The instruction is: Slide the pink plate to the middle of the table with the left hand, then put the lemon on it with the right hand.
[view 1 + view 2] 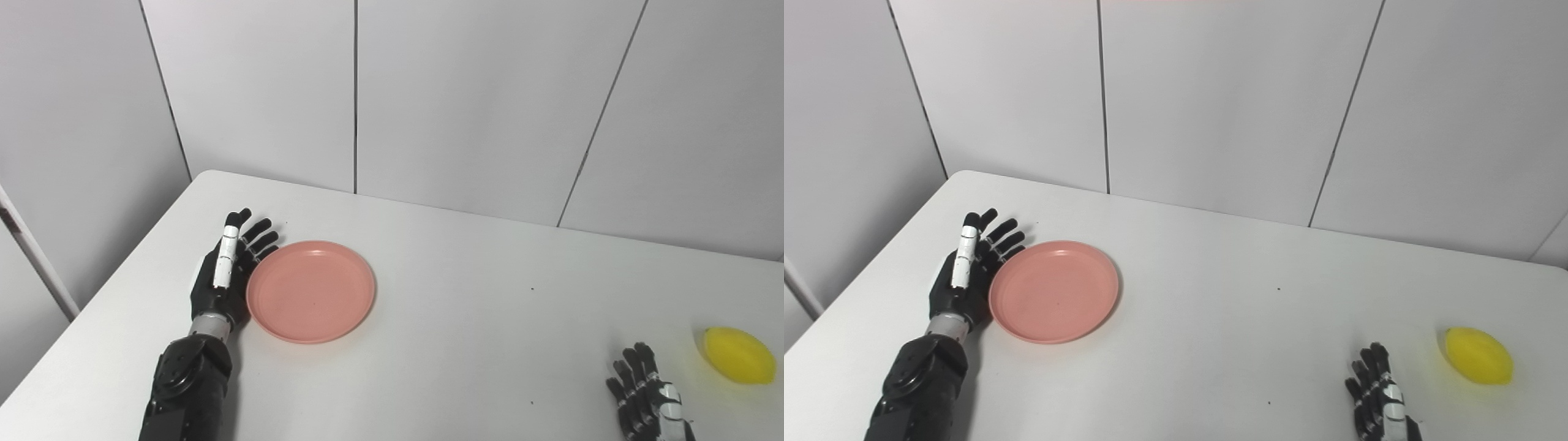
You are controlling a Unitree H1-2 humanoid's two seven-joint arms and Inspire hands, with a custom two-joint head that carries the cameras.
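Left hand (222, 275), fingers spread flat, sits against the pink plate (311, 290), left of frame centre; slide unfinished. Lemon (738, 355) lies untouched at lower right, beside the empty, spread right hand (646, 395).

No text, label or number can be read anywhere

the right hand (648, 392) is cut by the bottom edge at 5 o'clock, so its palm and arm are hidden. the plate (311, 290) rim hides the left hand (228, 269) palm side; contact is not clear.
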